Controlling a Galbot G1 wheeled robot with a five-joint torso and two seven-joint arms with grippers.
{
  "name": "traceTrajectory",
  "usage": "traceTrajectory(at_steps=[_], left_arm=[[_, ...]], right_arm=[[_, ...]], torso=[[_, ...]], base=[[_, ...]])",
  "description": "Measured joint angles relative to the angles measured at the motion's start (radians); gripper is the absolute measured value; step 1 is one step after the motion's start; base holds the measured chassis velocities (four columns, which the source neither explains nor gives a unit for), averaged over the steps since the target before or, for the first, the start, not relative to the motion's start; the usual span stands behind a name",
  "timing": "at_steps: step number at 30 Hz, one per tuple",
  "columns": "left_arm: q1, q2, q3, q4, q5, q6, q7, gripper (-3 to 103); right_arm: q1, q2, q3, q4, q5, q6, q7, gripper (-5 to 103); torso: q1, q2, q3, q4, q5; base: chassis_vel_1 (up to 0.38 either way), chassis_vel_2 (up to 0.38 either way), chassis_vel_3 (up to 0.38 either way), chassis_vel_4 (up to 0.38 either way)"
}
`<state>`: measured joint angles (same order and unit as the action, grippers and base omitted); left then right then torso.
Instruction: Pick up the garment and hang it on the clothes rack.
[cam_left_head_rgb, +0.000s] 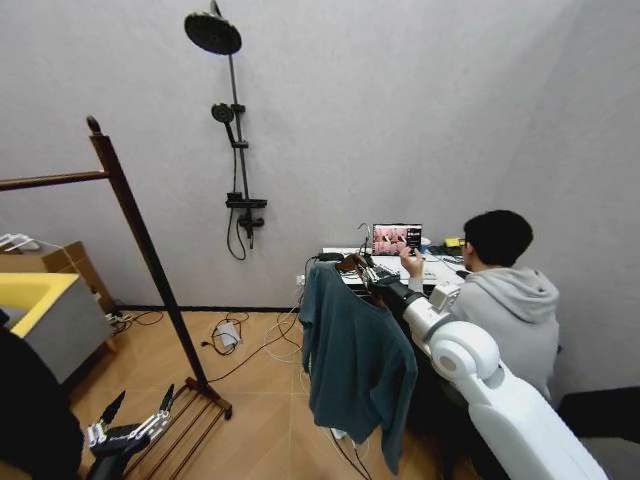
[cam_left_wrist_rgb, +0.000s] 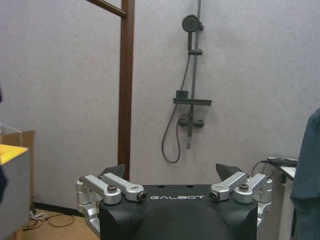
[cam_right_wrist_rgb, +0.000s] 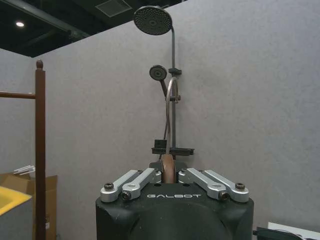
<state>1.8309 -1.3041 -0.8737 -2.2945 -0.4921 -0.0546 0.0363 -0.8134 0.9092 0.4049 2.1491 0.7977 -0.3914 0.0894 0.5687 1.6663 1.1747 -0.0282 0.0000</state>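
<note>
The dark teal garment (cam_left_head_rgb: 355, 355) hangs free on a wooden hanger (cam_right_wrist_rgb: 168, 169) in mid-room, right of centre in the head view. My right gripper (cam_left_head_rgb: 368, 272) is shut on the hanger's neck, and the right wrist view shows the metal hook (cam_right_wrist_rgb: 171, 107) rising above my right gripper (cam_right_wrist_rgb: 169, 173). The clothes rack (cam_left_head_rgb: 140, 240) stands to the left, with its bar (cam_left_head_rgb: 50, 181) running off the left edge and a slatted shelf (cam_left_head_rgb: 190, 415) at its foot. My left gripper (cam_left_head_rgb: 135, 412) hangs low in front of that shelf, open and empty. In the left wrist view my left gripper (cam_left_wrist_rgb: 171, 172) faces the rack's post (cam_left_wrist_rgb: 126, 85), and the garment's edge (cam_left_wrist_rgb: 307, 175) shows.
A black shower pole (cam_left_head_rgb: 235, 150) is fixed to the back wall. A yellow-topped grey box (cam_left_head_rgb: 45, 310) and a cardboard box (cam_left_head_rgb: 65, 260) stand at the left. Cables (cam_left_head_rgb: 235, 335) lie on the floor. A desk with a laptop (cam_left_head_rgb: 396, 239) stands behind the garment. A black garment (cam_left_head_rgb: 35, 420) sits at the bottom left.
</note>
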Motion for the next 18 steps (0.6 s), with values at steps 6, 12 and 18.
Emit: traceTrajectory(at_steps=[6,12,18], left_arm=[[0.000,0.000,0.000,0.000,0.000,0.000,0.000,100],[0.000,0.000,0.000,0.000,0.000,0.000,0.000,100],[0.000,0.000,0.000,0.000,0.000,0.000,0.000,100]], right_arm=[[-0.008,-0.004,0.006,0.009,0.000,-0.004,0.006,9],[-0.014,-0.002,0.005,0.007,-0.006,-0.012,0.020,9],[-0.019,-0.001,0.003,0.004,-0.009,-0.015,0.021,9]], torso=[[0.000,0.000,0.000,0.0001,-0.0001],[0.000,0.000,0.000,0.0000,0.0000],[0.000,0.000,0.000,-0.0001,0.0001]], base=[[0.110,0.121,0.102,0.103],[0.124,0.121,0.125,0.116],[0.125,0.125,0.121,0.124]])
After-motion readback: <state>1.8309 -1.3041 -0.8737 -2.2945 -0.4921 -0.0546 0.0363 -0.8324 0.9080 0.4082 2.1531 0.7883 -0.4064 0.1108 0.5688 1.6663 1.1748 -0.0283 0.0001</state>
